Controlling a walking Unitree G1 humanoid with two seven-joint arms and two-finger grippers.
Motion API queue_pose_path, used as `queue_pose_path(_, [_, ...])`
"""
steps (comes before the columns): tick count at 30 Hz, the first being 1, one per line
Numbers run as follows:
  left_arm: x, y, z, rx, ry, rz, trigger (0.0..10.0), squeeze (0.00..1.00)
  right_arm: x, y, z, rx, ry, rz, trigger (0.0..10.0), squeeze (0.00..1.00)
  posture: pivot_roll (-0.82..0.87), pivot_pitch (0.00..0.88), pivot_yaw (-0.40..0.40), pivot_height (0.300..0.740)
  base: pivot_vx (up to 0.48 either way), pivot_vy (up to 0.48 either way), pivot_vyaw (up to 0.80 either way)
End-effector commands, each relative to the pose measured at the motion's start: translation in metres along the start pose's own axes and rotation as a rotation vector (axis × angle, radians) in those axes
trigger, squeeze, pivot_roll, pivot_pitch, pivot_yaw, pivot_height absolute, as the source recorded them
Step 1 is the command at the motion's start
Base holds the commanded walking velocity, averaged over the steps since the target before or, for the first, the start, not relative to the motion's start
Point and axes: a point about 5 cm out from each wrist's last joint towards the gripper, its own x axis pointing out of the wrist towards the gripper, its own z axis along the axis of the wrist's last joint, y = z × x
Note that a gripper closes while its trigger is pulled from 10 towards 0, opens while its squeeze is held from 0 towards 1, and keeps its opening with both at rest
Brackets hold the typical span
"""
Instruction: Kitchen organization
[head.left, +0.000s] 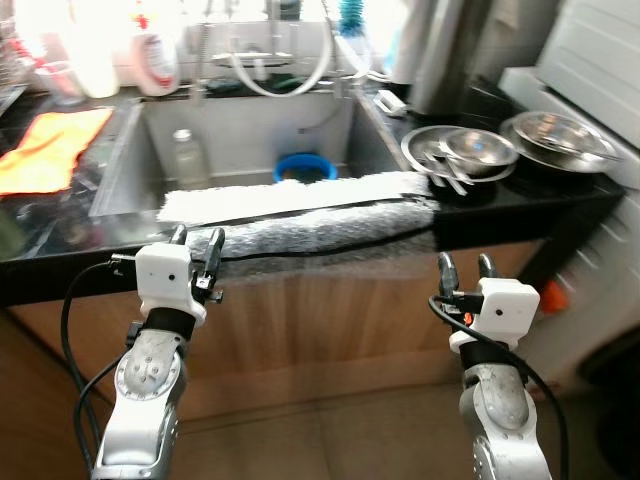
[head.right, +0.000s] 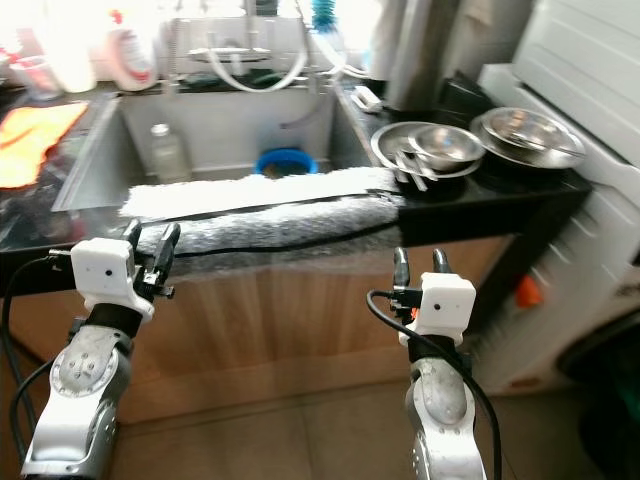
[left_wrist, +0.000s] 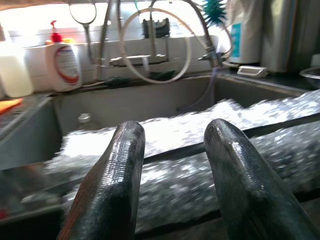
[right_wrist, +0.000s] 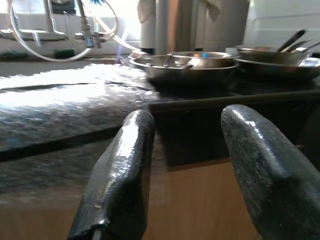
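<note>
A steel sink (head.left: 240, 135) is set in a black counter (head.left: 560, 195) in front of me. In the sink stand a clear bottle (head.left: 187, 158) and a blue bowl (head.left: 305, 166). A white bubble-wrap sheet (head.left: 300, 205) lies draped over the sink's front edge. Steel plates and bowls (head.left: 470, 150) with utensils sit on the counter right of the sink, with a larger steel dish (head.left: 560, 140) beyond them. My left gripper (head.left: 197, 244) is open just before the sheet's left part. Below the counter's front edge, my right gripper (head.left: 462, 267) is open and holds nothing.
An orange cloth (head.left: 45, 150) lies on the counter left of the sink. A detergent bottle (head.left: 155, 60) and a faucet with hoses (head.left: 290, 60) stand behind the sink. A white appliance (head.left: 600, 50) rises at the right. Wooden cabinet fronts (head.left: 330, 320) are below the counter.
</note>
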Motion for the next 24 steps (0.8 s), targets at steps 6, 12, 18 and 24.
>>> queue_pose_path(6, [-0.0023, 0.0013, -0.0008, 0.007, 0.001, 0.016, 10.0, 0.0, 0.0072, 0.0019, 0.0022, 0.015, -0.004, 0.016, 10.0, 0.0, 0.01, 0.0, -0.038, 0.74, 0.126, 0.0, 0.0])
queue_pose_path(12, [-0.0012, -0.0009, -0.0007, 0.001, -0.004, 0.02, 10.0, 0.0, 0.0102, 0.0042, 0.0039, 0.015, -0.021, 0.038, 10.0, 0.0, 0.01, 0.0, -0.048, 0.74, 0.266, 0.0, -0.6])
queue_pose_path(18, [-0.0009, -0.001, 0.0004, -0.003, -0.01, 0.02, 10.0, 0.0, 0.0124, 0.0051, 0.0052, 0.008, -0.027, 0.044, 10.0, 0.0, 0.0, 0.0, -0.051, 0.74, 0.266, 0.0, 0.0])
queue_pose_path(24, [-0.0016, -0.0004, 0.0013, -0.003, -0.013, 0.025, 10.0, 0.0, 0.0126, 0.0077, 0.0054, 0.011, -0.027, 0.055, 10.0, 0.0, 0.01, 0.0, -0.055, 0.74, 0.268, 0.0, 0.0])
